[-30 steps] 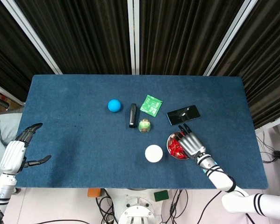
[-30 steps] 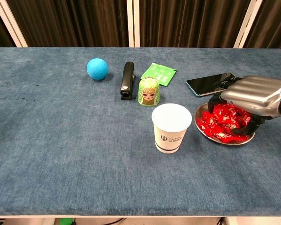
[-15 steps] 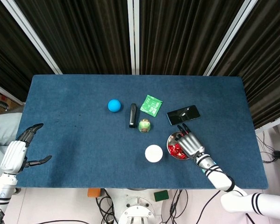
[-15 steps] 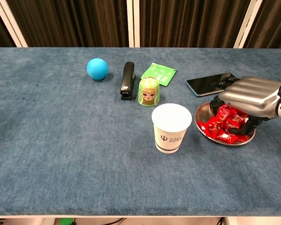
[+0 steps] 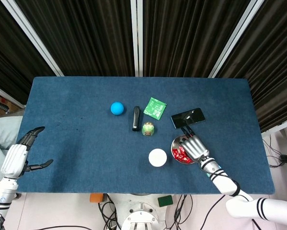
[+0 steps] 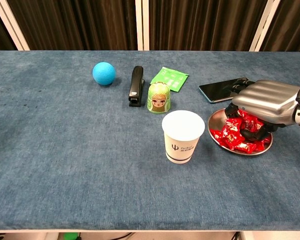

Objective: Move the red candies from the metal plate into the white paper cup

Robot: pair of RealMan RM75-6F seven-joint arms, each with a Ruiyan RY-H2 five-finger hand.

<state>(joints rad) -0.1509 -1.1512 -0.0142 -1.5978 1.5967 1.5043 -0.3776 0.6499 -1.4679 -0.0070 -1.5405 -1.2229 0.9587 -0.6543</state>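
Observation:
The metal plate lies right of the white paper cup, which stands upright. A heap of red candies fills the plate. My right hand lies palm down over the plate's right half, its fingers curled down into the heap and closing around some candies. The candies under the palm are hidden. My left hand hangs off the table's left front edge, fingers apart, holding nothing; the chest view does not show it.
Behind the cup stand a small green doll, a black stapler and a blue ball. A green packet and a black phone lie further back, the phone just behind the plate.
My right hand has curled its fingers deeper into the candies; the heap has shifted under it. The left hand has not moved.

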